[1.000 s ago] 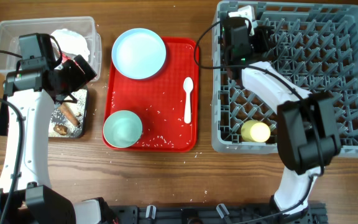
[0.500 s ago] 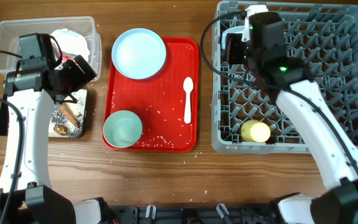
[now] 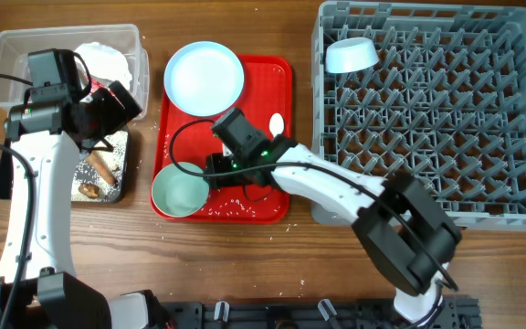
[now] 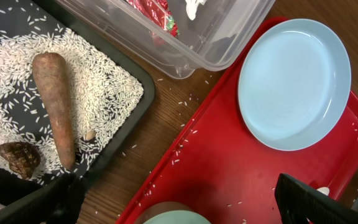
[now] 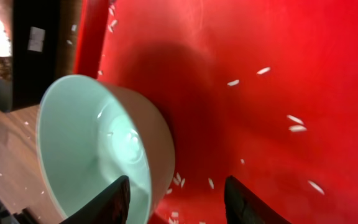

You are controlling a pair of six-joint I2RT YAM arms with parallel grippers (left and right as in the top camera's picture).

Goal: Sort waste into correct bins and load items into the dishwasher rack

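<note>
My right gripper point(image 3: 215, 172) point(image 5: 179, 200) is open on the red tray. Both fingers are just beside the mint bowl's rim. My left gripper point(image 3: 112, 105) point(image 4: 179, 208) is open and empty above the clear tub point(image 3: 16, 55) point(image 4: 229, 37) and black tray point(image 3: 121, 169) point(image 4: 120, 106). The tub holds white paper point(image 3: 99, 59) and the red wrapper point(image 3: 110, 91) point(image 4: 151, 9). The black tray holds rice, a brown stick point(image 3: 101, 167) point(image 4: 55, 106) and a dark scrap point(image 3: 89, 190) point(image 4: 17, 158). The blue plate point(image 3: 204, 79) point(image 4: 294, 84) and spoon point(image 3: 277, 123) lie on the red tray. A second bowl point(image 3: 352, 55) leans in the grey rack point(image 3: 446, 110). The yellow cup is hidden.
The red tray point(image 3: 263, 82) point(image 4: 229, 155) point(image 5: 278, 74) has loose rice grains scattered on it. My right arm stretches from the table's front across the rack's near-left corner. Bare wood lies between the bins and the red tray.
My right arm left the rack's far-left corner, leaving a bowl there, and swung down to the red tray beside the mint bowl. The left arm has not moved.
</note>
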